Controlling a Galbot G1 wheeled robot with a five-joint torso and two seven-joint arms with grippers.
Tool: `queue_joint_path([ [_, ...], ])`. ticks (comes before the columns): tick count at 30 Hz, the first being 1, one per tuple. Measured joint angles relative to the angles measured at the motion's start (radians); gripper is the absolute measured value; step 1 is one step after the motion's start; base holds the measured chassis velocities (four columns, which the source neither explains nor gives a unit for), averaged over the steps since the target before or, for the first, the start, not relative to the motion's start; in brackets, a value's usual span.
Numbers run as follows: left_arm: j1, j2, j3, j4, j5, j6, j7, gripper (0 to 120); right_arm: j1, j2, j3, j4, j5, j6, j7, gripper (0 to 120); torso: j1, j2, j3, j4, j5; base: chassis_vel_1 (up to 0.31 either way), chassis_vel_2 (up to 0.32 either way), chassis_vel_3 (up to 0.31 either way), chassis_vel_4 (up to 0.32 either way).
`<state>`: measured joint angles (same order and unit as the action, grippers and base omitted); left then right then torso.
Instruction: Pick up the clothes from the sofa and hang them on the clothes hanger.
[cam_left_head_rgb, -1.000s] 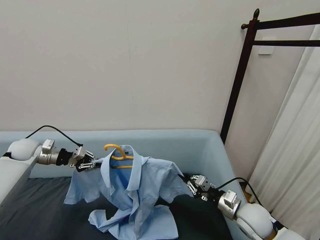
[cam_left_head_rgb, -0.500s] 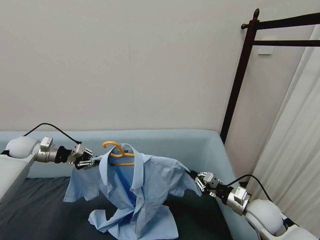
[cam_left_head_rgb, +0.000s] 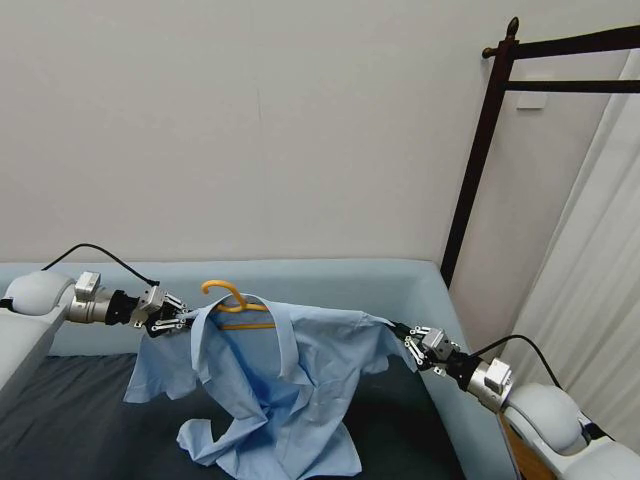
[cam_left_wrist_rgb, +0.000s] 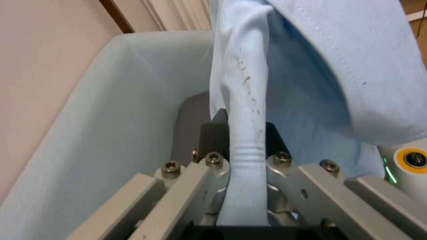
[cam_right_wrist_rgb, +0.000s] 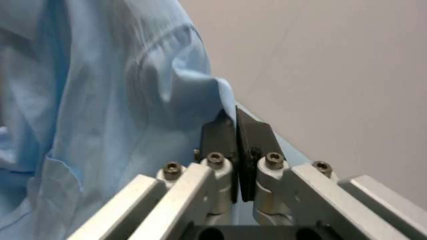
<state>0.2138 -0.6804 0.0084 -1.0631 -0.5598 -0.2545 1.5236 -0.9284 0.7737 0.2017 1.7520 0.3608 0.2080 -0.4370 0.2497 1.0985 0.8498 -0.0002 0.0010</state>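
A light blue shirt on an orange hanger hangs stretched between my two grippers above the sofa. My left gripper is shut on the shirt's left shoulder; the left wrist view shows a fold of blue cloth pinched between its fingers. My right gripper is shut on the shirt's right shoulder edge, with its pads pressed together. The shirt's lower part droops onto the dark seat cushion.
A dark wooden clothes rack stands at the right behind the sofa's end. A white curtain hangs beside it. The pale wall rises behind the sofa back.
My right gripper has moved right and up, pulling the shirt's right shoulder outward. The shirt is spread wider and lifted. The left gripper has shifted slightly left.
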Motion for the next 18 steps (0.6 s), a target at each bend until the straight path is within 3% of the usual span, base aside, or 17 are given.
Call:
queue_joint_path([
  [2, -0.001, 0.002, 0.0, -0.005, -0.003, 0.002, -0.004, 2, -0.001, -0.001, 0.006, -0.005, 0.031, 0.032, -0.112, 15, 0.0, 0.0, 0.0, 0.0, 0.0, 0.0, 0.0, 0.0, 0.0],
  [4, -0.001, 0.002, 0.0, -0.005, -0.003, 0.002, -0.004, 2, -0.001, -0.001, 0.006, -0.005, 0.031, 0.032, -0.112, 15, 0.0, 0.0, 0.0, 0.0, 0.0, 0.0, 0.0, 0.0, 0.0],
  [5, -0.003, 0.004, 0.0, -0.008, -0.008, 0.003, -0.011, 2, 0.004, 0.002, 0.031, -0.02, 0.076, 0.049, -0.25, 22, 0.0, 0.0, 0.0, -0.0001, 0.0001, 0.0, 0.0, 0.0, 0.0],
  [6, -0.005, 0.008, 0.0, -0.011, -0.012, 0.004, -0.017, 2, 0.035, 0.009, 0.091, -0.046, 0.133, 0.041, -0.488, 32, 0.0, 0.0, 0.0, -0.0003, 0.0002, 0.0, 0.0, 0.0, 0.0],
  [7, -0.005, 0.01, 0.0, -0.011, -0.013, 0.005, -0.019, 2, 0.069, 0.015, 0.133, -0.066, 0.132, 0.025, -0.576, 39, 0.0, 0.0, 0.0, -0.0002, -0.0001, 0.0, 0.0, 0.0, 0.0],
  [11, -0.003, 0.012, 0.0, -0.014, -0.013, 0.005, -0.021, 2, 0.121, 0.009, 0.148, -0.078, 0.171, 0.004, -0.53, 52, 0.0, 0.0, 0.0, 0.0, 0.0002, 0.0, 0.0, 0.0, 0.0],
  [14, 0.0, 0.007, 0.005, -0.025, -0.011, 0.007, -0.025, 2, 0.153, -0.011, 0.077, -0.017, 0.291, -0.057, -0.393, 66, 0.0, 0.0, 0.0, 0.0, -0.0002, 0.0, 0.0, 0.0, 0.0],
  [18, -0.002, -0.007, 0.019, -0.034, 0.002, 0.009, -0.026, 2, 0.182, -0.016, -0.008, 0.031, 0.321, -0.133, -0.327, 79, 0.0, 0.0, 0.0, -0.0001, -0.0001, 0.0, 0.0, 0.0, 0.0],
])
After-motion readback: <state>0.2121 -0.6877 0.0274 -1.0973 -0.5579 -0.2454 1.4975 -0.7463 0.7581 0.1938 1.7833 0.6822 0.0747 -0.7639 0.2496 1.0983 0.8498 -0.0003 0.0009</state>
